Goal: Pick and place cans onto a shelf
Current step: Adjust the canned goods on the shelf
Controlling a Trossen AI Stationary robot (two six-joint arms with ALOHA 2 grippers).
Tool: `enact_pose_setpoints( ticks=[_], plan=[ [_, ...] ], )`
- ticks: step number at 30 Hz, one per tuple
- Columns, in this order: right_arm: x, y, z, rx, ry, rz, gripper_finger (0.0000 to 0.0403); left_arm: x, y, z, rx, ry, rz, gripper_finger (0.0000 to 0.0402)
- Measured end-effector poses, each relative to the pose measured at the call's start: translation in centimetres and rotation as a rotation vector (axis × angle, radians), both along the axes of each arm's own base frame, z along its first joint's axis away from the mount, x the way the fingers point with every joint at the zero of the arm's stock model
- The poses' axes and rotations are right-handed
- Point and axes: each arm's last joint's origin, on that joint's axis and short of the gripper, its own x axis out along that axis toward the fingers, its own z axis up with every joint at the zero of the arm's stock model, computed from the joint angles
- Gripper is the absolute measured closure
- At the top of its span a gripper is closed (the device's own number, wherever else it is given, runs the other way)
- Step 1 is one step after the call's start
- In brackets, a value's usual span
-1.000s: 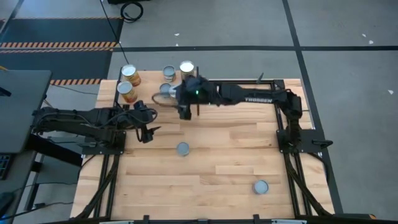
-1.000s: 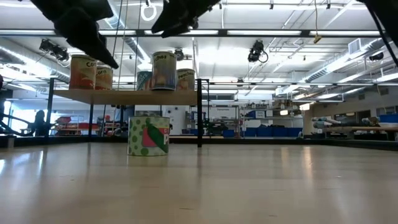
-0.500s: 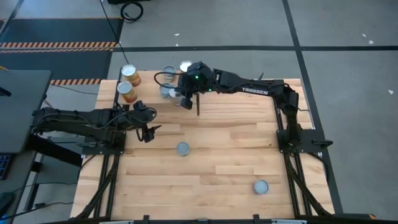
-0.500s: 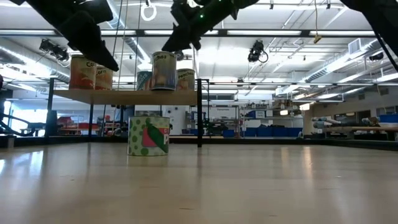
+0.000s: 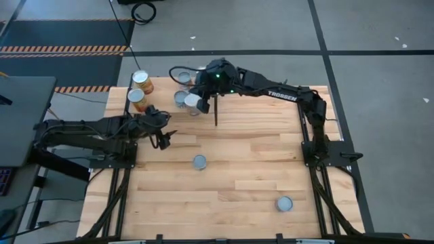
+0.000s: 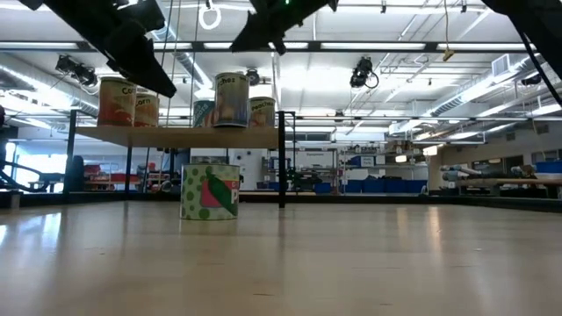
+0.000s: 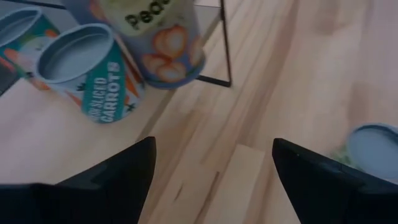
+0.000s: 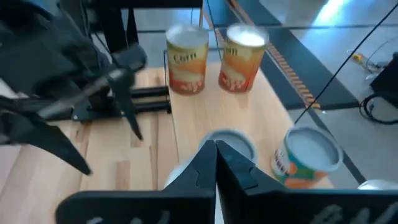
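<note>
The shelf (image 6: pixel 176 136) stands at the table's far left and carries several cans: two orange corn cans (image 8: pixel 187 59) at its left end, and a teal carrot can (image 7: pixel 87 71) and a peach can (image 7: pixel 155 37) nearer its black post. My right gripper (image 8: pixel 216 149) is shut and empty above the shelf's right part (image 5: pixel 202 87), over a silver-topped can (image 8: pixel 233 142). My left gripper (image 7: pixel 211 168) is open and empty, above the table just near of the shelf (image 5: pixel 163 135). Two more cans stand upright on the table, one at mid-table (image 5: pixel 199 161) and one at the near right (image 5: pixel 284 203).
The shelf's black upright post (image 6: pixel 281 158) stands at its right end. The green-dotted can (image 6: pixel 210 190) stands on the table in front of the shelf. My left arm (image 8: pixel 74 93) lies close to the shelf's near side. The table's right half is bare wood but for the can at its near part.
My right gripper has moved from the shelf's near right side toward the table's far edge, over the cans on the shelf. My left gripper has edged a little toward the shelf. The cans have stayed where they were.
</note>
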Motion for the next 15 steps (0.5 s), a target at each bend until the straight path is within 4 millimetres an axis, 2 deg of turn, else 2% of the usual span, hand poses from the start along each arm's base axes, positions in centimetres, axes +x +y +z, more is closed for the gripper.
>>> enact_pose_setpoints(
  ticks=[3,9,15],
  plan=[
    [0.5,0.2,0.3,-0.004,0.012,0.011,0.0398,-0.1,0.6,0.0,0.015,0.005,0.024,0.0076],
    [2.3,-0.1,-2.2,0.022,0.133,0.022,0.0399,0.0,1.6,0.2,-0.020,-0.028,0.017,0.0076],
    [2.1,-0.8,-2.9,0.045,0.196,0.005,0.0399,-0.1,1.7,0.2,-0.023,-0.018,0.017,0.0076]
  ],
)
